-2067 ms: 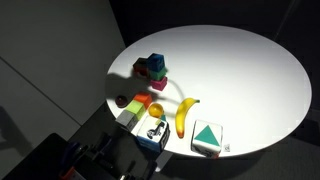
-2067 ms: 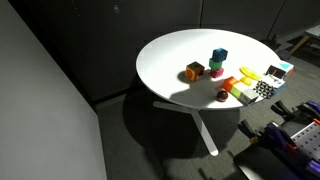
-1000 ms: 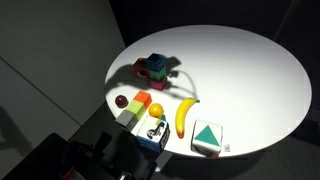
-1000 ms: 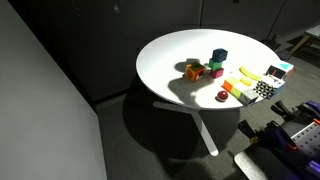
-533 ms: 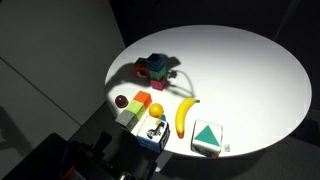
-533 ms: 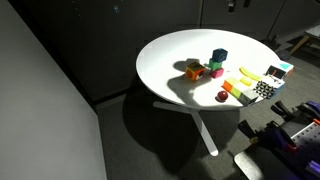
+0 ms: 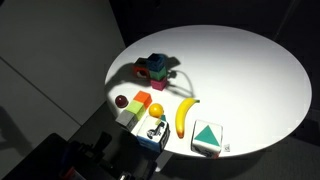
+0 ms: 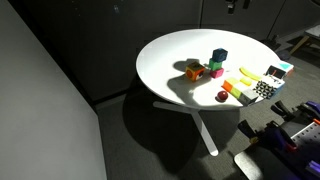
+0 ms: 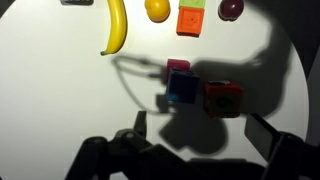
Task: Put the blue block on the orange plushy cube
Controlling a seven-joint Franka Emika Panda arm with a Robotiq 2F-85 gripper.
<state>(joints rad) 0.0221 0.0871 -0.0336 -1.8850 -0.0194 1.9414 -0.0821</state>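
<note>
**While hanging over the blocks, spread wide and holding nothing**

Because of its size, first the big round white table (image 7: 240, 70), bright in a dark room. Above it, seen in the wrist view, the gripper (image 9: 200, 128), with its two fingers far apart and nothing between them. Under it, a dark shadow over the middle blocks.

Near the table's edge, a white box (image 7: 207, 138) with a green triangle on its face. Close by, a blue-sided box (image 7: 152, 132) with a black-and-white picture on top. Between the two boxes, a yellow banana (image 7: 185, 115) lying flat. Just beside the blue-sided box, a pale cube (image 7: 128, 118). Next to that, an orange ball (image 7: 156, 110) and an orange-red block (image 7: 141, 100).

Further in from the edge, the blue block (image 8: 219, 55), raised up on a green block (image 8: 217, 66), with a magenta block (image 8: 215, 74) underneath them. In the wrist view, right in front of the fingers and in their shadow.

Just beside that little pile, down on the table, the orange plushy cube (image 8: 193, 71), a small gap away from the blue block and with nothing on top.

Last and smallest, a dark red ball (image 7: 120, 101) near the orange-red block.
</note>
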